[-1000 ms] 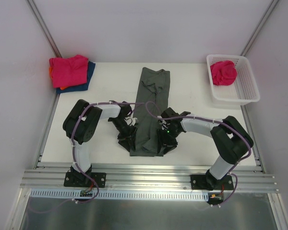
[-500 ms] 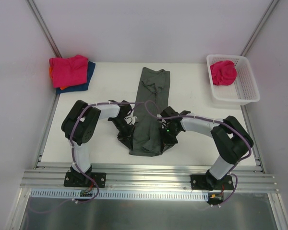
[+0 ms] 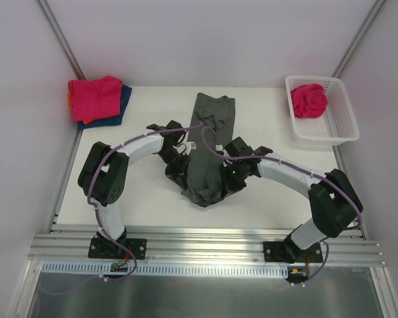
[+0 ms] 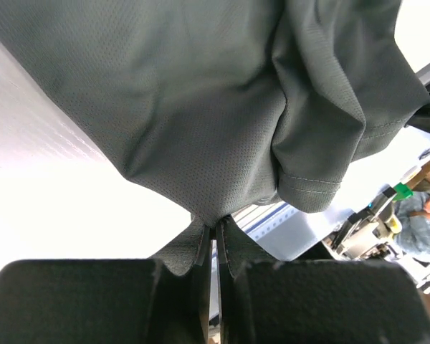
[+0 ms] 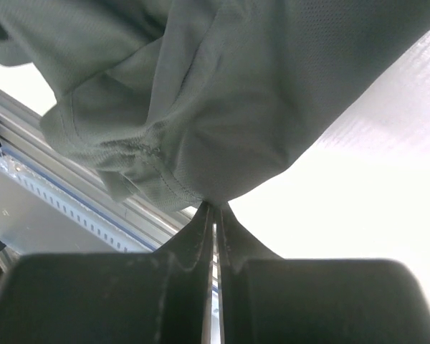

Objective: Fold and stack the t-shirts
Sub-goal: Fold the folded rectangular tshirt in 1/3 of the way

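grey t-shirt (image 3: 210, 142) lies as a long strip left of the basket (image 3: 348, 132). left gripper (image 4: 215, 231) and right gripper (image 5: 215, 213) are both clamped on its near hem, which is raised. looks mid-fold. folded stack (image 3: 96, 99) far left of the basket is done; pink shirt (image 3: 309, 101) inside the basket not yet folded.

light: bright, even, soft shadows | glare: table (image 5: 358, 179) blown white | focus: dark grey t-shirt (image 4: 201, 107) weave sharp

The left white-and-black arm (image 3: 142, 142) and right white-and-black arm (image 3: 285, 171) bow inward, elbows out. The left black two-finger gripper (image 4: 215, 233) and right black two-finger gripper (image 5: 215, 215) each pinch a fold of the dark grey cloth t-shirt (image 3: 202, 179) just beyond their fingertips, seemingly held aloft.
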Available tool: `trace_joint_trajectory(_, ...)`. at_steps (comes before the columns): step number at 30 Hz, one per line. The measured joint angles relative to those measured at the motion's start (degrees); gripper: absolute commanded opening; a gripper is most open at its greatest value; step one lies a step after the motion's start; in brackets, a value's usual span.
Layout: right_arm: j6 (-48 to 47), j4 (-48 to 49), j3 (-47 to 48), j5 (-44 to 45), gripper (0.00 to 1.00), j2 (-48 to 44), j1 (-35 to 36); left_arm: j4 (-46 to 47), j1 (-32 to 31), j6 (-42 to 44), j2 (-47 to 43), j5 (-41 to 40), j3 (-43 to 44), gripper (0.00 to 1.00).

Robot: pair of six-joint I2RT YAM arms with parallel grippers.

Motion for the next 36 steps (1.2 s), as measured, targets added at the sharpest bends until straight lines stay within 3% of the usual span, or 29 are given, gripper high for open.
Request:
trace_joint_trajectory(21, -4.3, -0.8, 9.6, 2.6, 0.01, -1.7, -7.2, -4.9, 0.0, 5.5, -3.6, -4.2, 11.8, 0.0)
trace_joint_trajectory(36, -5.0, 0.0, 14.3, 4.1, 0.01, -0.1, -10.6, -5.8, 0.0, 8.1, -0.3, -10.2, 24.1, 0.0)
